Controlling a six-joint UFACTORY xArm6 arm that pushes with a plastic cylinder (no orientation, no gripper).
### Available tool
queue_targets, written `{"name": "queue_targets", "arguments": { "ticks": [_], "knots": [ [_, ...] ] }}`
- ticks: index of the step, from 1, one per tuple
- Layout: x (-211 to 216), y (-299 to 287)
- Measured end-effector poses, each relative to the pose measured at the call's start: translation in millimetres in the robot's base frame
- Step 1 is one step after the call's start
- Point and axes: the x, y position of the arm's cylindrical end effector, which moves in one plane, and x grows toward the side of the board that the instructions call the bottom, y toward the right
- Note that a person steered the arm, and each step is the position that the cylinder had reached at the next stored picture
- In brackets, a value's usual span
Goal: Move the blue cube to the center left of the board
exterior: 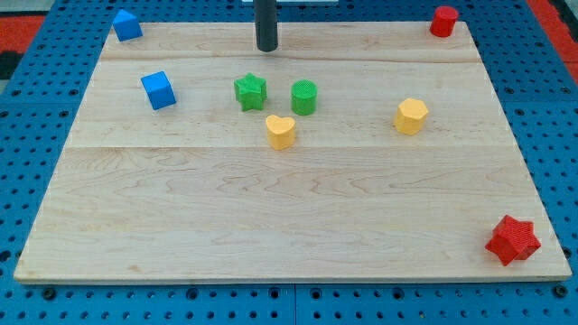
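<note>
My tip [266,48], a bare dark rod holding nothing, stands at the wooden board's [289,217] top; the blue plastic cube [158,90] lies toward the view's lower left of it, where an off-centre push risks skidding it off the left edge.

Arm end: one straight dark rod, entering from the view's top edge, slightly left of the view's centre line. Upper part cut off by the frame; no joints, wrist or mount visible.

Orientation: upright, near vertical, no evident tilt.

Form: cylindrical, uniform thickness along the visible length, dark grey to black finish, faint lighter sheen down one side.

My tip [266,48]: the rod's blunt lower end, resting at surface level in the upper part of the view. Nothing is touching it.

Attachments: bare rod only.
</note>
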Motion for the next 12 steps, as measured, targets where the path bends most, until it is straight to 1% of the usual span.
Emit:
{"name": "queue_targets", "arguments": {
  "ticks": [1, 2, 3, 4, 5, 6, 7, 8, 9, 10, 12],
  "knots": [
    [6.6, 0.0],
    [37.0, -4.5],
    [43.3, -68.9],
    [50.6, -120.0],
    [93.6, -125.8],
    [128.0, -159.6],
    [118.4, -164.2],
    [84.1, -120.8],
    [80.0, -139.2],
    [86.6, -195.0],
    [154.6, -212.0]
  ]
}}
